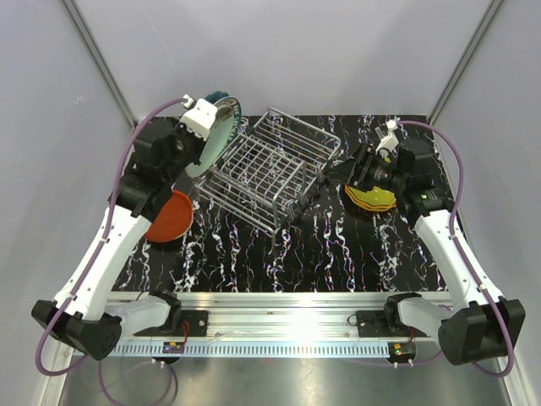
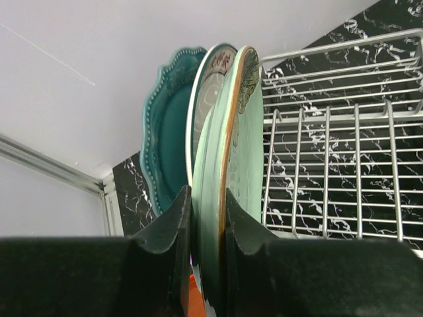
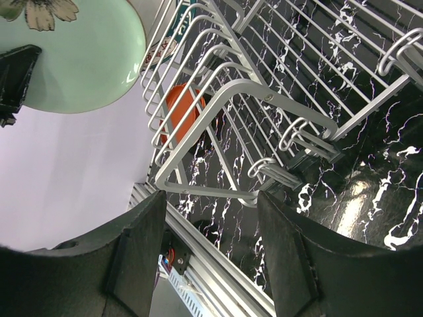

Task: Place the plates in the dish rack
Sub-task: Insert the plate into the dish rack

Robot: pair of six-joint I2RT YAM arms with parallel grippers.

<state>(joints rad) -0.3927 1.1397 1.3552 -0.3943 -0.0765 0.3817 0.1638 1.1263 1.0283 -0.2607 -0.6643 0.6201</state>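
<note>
My left gripper (image 2: 206,198) is shut on the rim of a mint green plate (image 2: 232,152), held on edge in the air next to the left back corner of the dish rack (image 1: 266,169). The same mint green plate (image 1: 211,142) hangs under the left gripper (image 1: 201,135) in the top view. A cream plate (image 2: 209,86) and a teal scalloped plate (image 2: 165,132) stand just behind it. A red-orange plate (image 1: 169,216) lies on the table left of the rack. My right gripper (image 1: 340,173) is open and empty beside the rack's right end; yellow plates (image 1: 372,200) lie under that arm.
The wire rack (image 3: 251,99) fills the space in front of the right gripper (image 3: 211,205), with the mint plate (image 3: 86,59) and red-orange plate (image 3: 182,109) seen past it. White enclosure walls stand close behind and to both sides. An aluminium rail (image 1: 279,309) runs along the near edge.
</note>
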